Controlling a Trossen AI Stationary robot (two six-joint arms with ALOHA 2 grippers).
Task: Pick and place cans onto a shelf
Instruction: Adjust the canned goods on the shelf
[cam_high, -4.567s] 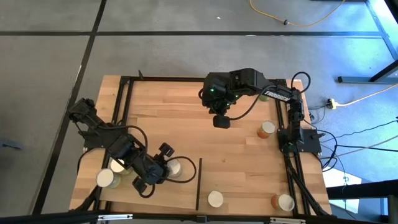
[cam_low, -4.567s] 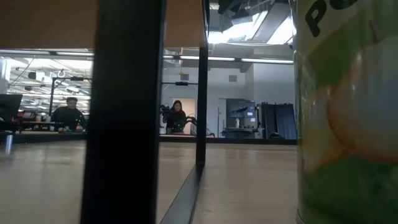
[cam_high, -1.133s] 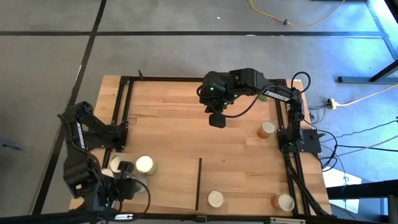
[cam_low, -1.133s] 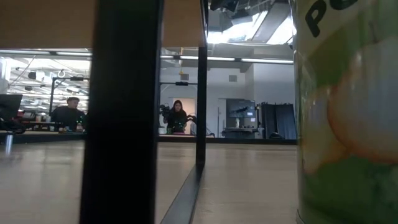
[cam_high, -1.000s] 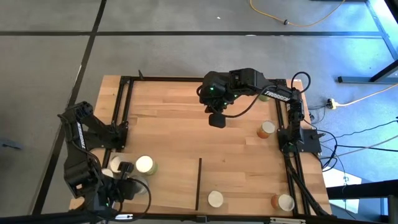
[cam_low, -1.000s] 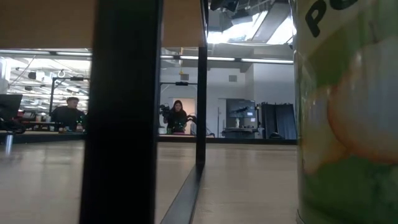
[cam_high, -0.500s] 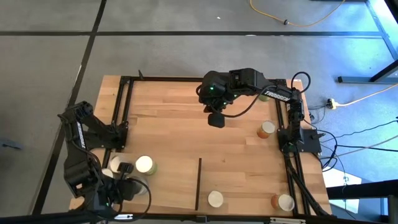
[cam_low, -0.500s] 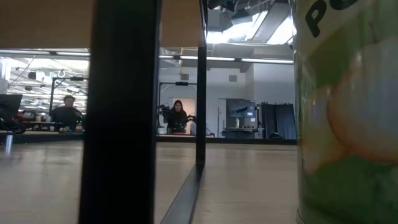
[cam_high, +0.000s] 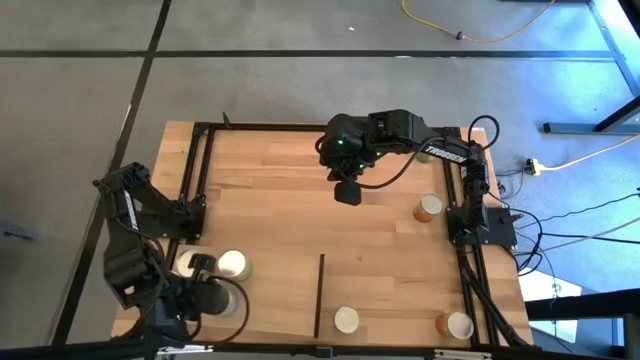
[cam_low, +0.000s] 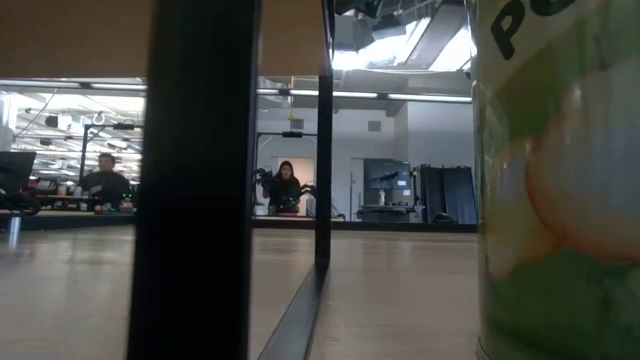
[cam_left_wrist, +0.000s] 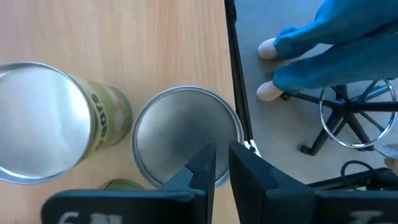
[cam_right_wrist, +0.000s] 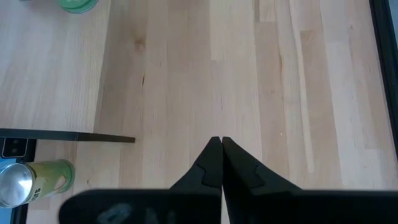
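Fingers: left gripper (cam_left_wrist: 222, 163) slightly parted above a can (cam_left_wrist: 184, 137), not pinching it; right gripper (cam_right_wrist: 217, 160) pressed together, waiting mid-table.
Cans: clustered at table's (cam_high: 280, 190) left corner.
Risk: fingers may clip a neighbouring can (cam_left_wrist: 50, 121) and topple it.

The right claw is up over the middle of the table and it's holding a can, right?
Not quite. The right claw is over the middle of the table, but it's shut on nothing. The right wrist view shows only bare wood under its tips.

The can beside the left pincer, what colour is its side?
Yellow-green can, clearest in the left wrist view.
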